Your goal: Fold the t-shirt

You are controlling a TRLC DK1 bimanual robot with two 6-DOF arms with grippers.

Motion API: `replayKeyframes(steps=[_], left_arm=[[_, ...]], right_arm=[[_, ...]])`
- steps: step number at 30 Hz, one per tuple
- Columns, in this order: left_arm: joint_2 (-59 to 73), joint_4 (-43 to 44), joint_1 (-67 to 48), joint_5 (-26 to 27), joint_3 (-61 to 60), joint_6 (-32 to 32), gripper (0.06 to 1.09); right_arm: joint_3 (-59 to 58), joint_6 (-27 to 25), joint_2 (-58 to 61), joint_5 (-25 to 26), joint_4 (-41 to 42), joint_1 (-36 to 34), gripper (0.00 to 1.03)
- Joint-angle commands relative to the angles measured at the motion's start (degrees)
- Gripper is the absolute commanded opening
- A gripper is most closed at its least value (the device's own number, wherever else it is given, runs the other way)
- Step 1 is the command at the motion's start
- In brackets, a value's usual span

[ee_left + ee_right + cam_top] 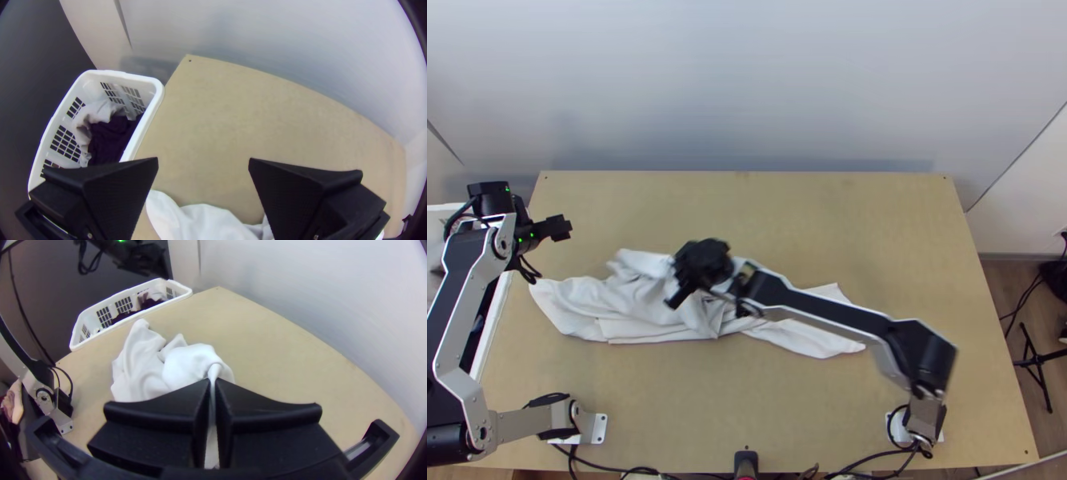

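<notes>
While the light wooden table [875, 232] stretches out before me, the white t-shirt [627, 300] lies bunched across its middle, from nine o'clock towards four. Beside the table's edge at nine sits a white basket [155, 100] of crumpled clothes [109, 138]. Over by ten, the left gripper [565, 227] has its jaws wide apart; nearer the centre, the right gripper [677, 294] pinches a narrow fold of the shirt.

My left gripper [566, 227] is holding its jaws wide apart; my right gripper [676, 298] is pinching, jaws nearly together.
</notes>
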Motion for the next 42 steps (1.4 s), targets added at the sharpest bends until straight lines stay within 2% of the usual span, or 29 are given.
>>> replayKeyframes(steps=[1, 3, 9, 12, 17, 21, 24, 26, 29, 35, 39, 42], left_arm=[[-0.2, -4.5, 0.9, 3.7, 0.0, 0.5, 1.04], [-1.0, -5.2, 0.9, 4.9, -0.5, 1.9, 1.04], [-0.6, -11.4, 0.7, 5.4, -2.8, 12.5, 1.04], [-0.2, -11.2, 1.9, 5.4, -4.9, 17.2, 1.04], [3.4, -7.4, 6.1, 5.1, -5.0, 18.4, 1.04], [7.8, -3.0, 8.5, 5.1, -4.4, 14.7, 1.04], [12.2, -1.9, 9.8, 5.4, -1.4, 8.2, 1.04], [13.8, -3.0, 10.9, 10.1, 0.2, 5.4, 1.03], [15.0, -2.3, 13.1, 21.7, 1.0, 0.5, 1.03], [19.3, -1.8, 12.0, 25.2, 2.4, -3.9, 1.03], [23.1, -2.1, 12.6, 31.5, 4.4, -6.3, 1.03], [27.0, -2.3, 13.3, 32.6, 6.0, -9.0, 0.91]], right_arm=[[-7.8, 3.9, -9.0, 0.0, 0.0, -5.6, 0.03], [-10.0, 4.5, -11.2, 0.0, 0.2, -7.1, 0.03], [-14.5, 4.6, -15.5, 0.0, 0.3, -10.0, 0.03], [-16.0, 4.9, -17.0, 0.0, 0.3, -11.1, 0.03], [-17.9, 5.6, -18.3, 0.0, 0.3, -12.8, 0.03], [-18.5, 5.8, -18.4, 0.0, 0.4, -13.2, 0.03], [-18.6, 6.0, -18.4, 0.0, 0.4, -13.1, 0.03], [-18.6, 6.5, -18.3, 0.0, 0.4, -13.1, 0.03], [-18.5, 6.4, -18.1, 0.0, 0.5, -13.1, 0.03], [-18.5, 6.4, -17.6, 0.0, 0.5, -13.1, 0.03], [-18.1, 6.5, -17.0, -0.1, 0.5, -12.9, 0.03], [-17.9, 6.5, -16.7, -0.1, 1.0, -12.6, 0.03]])
